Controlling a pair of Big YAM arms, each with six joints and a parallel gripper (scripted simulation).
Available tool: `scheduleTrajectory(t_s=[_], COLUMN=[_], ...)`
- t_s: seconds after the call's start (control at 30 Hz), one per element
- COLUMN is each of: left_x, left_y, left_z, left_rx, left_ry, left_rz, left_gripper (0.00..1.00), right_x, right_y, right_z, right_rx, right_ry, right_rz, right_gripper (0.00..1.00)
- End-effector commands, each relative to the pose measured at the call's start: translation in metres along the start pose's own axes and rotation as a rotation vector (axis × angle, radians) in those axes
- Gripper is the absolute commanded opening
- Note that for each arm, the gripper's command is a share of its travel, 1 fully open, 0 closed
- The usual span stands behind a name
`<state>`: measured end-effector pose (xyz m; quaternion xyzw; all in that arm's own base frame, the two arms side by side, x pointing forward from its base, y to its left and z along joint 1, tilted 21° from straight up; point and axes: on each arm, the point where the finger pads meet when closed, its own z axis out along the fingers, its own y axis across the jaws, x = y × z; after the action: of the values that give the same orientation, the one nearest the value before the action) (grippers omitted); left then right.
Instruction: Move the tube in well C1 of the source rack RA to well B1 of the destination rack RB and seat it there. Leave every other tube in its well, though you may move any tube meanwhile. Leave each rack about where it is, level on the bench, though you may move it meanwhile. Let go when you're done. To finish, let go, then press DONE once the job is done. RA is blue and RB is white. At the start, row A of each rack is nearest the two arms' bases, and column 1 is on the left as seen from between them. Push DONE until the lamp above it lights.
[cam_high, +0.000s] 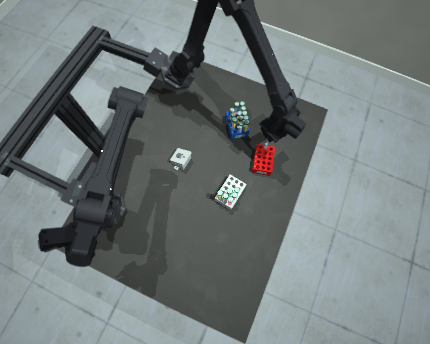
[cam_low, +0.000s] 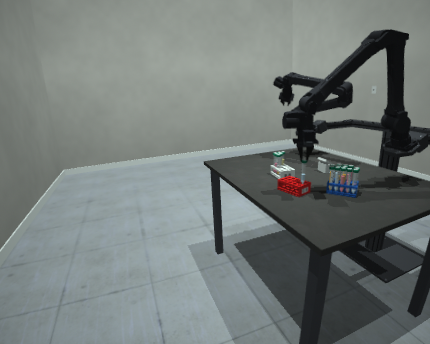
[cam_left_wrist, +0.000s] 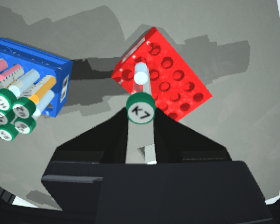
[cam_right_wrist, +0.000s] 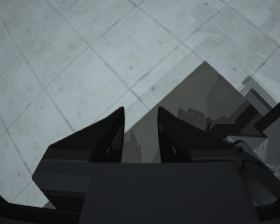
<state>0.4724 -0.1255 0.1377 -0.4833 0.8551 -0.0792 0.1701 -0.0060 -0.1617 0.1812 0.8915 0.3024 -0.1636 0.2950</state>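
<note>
A tube with a green cap marked K7 (cam_left_wrist: 140, 111) (cam_low: 303, 175) stands about upright in my left gripper (cam_left_wrist: 140, 113) (cam_low: 303, 158), which is shut on it. Its lower end is over or in a well near one end of the red rack (cam_high: 263, 172) (cam_low: 291, 189) (cam_left_wrist: 177, 62); I cannot tell which. The blue rack RA (cam_high: 239, 135) (cam_low: 343, 192) (cam_left_wrist: 50, 57) holds several green-capped tubes. The white rack RB (cam_high: 243, 187) (cam_low: 287, 175) holds several tubes at one end. My right gripper (cam_right_wrist: 141, 113) (cam_low: 286, 102) is open and empty, far from the racks.
A small white box (cam_high: 183, 161) (cam_low: 322, 165) with a grey button stands on the arms' side of the white rack. The red rack sits close to both the blue and the white racks. My right gripper is high at the far side of the table in the exterior view.
</note>
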Motion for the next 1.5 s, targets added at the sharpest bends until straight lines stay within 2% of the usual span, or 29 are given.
scheduleTrajectory(t_s=[0.0, 0.3, 0.67, 1.47], left_x=[0.001, 0.0, 0.003, -0.002], left_y=[-0.02, -0.023, 0.0, 0.004], left_z=[-0.003, -0.001, 0.018, 0.029], left_rx=[0.014, 0.027, -0.014, -0.016], left_ry=[-0.003, -0.007, 0.002, 0.0], left_rz=[0.002, 0.0, 0.005, 0.002], left_gripper=[0.0, 0.0, 0.0, 0.0], right_x=[-0.008, -0.008, -0.008, -0.008], right_y=[0.009, 0.009, 0.009, 0.009], right_z=[-0.011, -0.011, -0.011, -0.011], right_rx=[-0.029, -0.029, -0.029, -0.029], right_ry=[-0.016, -0.016, -0.016, -0.016], right_rz=[0.009, 0.009, 0.009, 0.009], right_gripper=[0.3, 0.3, 0.3, 0.3])
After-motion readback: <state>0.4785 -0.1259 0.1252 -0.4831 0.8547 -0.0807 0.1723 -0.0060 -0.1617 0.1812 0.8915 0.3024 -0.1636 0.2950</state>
